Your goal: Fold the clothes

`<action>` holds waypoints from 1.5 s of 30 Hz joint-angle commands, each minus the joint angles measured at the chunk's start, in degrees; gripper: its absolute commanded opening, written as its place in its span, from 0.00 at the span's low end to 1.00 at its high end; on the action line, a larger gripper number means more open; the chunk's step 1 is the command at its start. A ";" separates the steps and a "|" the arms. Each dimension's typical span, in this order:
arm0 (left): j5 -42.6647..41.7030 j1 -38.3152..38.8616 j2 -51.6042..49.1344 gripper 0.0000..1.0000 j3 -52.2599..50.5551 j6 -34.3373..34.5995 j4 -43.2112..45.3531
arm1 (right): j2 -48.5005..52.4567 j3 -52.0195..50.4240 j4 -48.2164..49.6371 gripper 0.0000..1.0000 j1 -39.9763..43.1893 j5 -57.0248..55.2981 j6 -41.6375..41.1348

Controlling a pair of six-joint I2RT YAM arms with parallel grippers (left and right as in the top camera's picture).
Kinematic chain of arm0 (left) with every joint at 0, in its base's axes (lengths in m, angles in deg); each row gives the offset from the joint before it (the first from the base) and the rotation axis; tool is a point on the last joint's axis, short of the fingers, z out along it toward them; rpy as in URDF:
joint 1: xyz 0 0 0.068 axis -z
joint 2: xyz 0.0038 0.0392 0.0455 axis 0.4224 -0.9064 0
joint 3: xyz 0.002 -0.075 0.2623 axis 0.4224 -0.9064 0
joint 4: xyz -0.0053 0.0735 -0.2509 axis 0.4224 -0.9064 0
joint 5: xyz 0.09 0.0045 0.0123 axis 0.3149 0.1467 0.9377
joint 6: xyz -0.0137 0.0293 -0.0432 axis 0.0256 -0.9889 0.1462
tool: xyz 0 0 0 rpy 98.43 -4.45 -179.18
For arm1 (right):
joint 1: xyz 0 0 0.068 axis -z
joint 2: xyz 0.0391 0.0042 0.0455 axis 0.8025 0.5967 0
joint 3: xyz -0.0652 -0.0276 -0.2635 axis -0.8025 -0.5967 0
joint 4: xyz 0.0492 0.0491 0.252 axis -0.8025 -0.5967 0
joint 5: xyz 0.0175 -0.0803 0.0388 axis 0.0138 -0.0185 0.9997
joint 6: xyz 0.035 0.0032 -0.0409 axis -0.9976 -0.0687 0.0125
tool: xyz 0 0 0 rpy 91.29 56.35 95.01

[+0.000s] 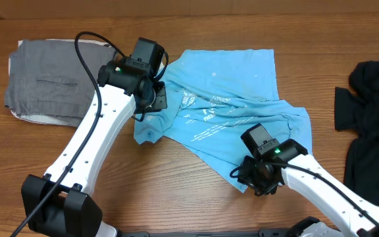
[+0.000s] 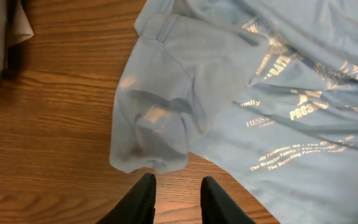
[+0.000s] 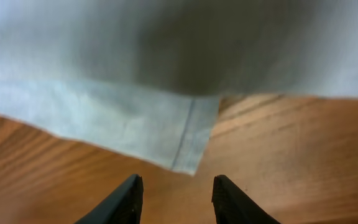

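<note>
Left wrist view: my left fingers [image 2: 151,196] stand a little way apart with only bare wood showing between them, and they hold nothing. Ahead of their tips lies a short sleeve [image 2: 157,118] of the light blue T-shirt [image 2: 291,155]. Its rounded cuff is well below the tips and not between them. The sleeve is rumpled and folded onto itself. The body of the shirt spreads away to the right of it, with small pale lettering facing up.

In the right wrist view my right fingers [image 3: 134,202] are also parted, somewhat wider, with nothing gripped. A hemmed corner [image 3: 188,146] of the same shirt points down toward the gap between them, near but not touching. The cloth behind it is blurred and partly in shadow.

From overhead, the shirt lies loosely spread and creased in the middle of the wooden bench [image 1: 176,191]. My left fingers are above its left edge and my right fingers at its near right corner. Its far edge lies fairly flat, and a ridge of folds runs across its middle.

A grey garment [image 1: 45,85] lies flat at the far left of the bench, well apart from the shirt. A heap of black clothes [image 1: 374,118] sits at the right edge.
</note>
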 commanded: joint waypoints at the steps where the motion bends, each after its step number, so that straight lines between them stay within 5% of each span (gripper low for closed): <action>1: 1.11 -1.95 -2.45 0.30 0.42 -1.33 -1.05 | 1.86 -1.84 2.60 0.41 -0.26 -1.60 -1.64; 23: 1.33 -4.11 -3.48 0.37 0.42 -1.44 -1.29 | 12.59 -3.41 11.78 0.47 -5.99 -0.22 -8.50; 26: 0.46 -5.70 -3.48 0.38 0.42 -1.42 -1.99 | 12.59 -3.41 11.80 0.35 -5.99 -0.22 -8.50; 30: -4.37 -8.72 -3.48 0.39 0.42 -1.68 -3.61 | 12.59 -3.41 11.80 0.05 -5.99 -0.22 -8.48; 45: -13.33 -11.06 -3.58 0.50 -14.86 -1.36 0.02 | 12.59 -3.41 11.76 0.07 -6.01 -0.37 -7.80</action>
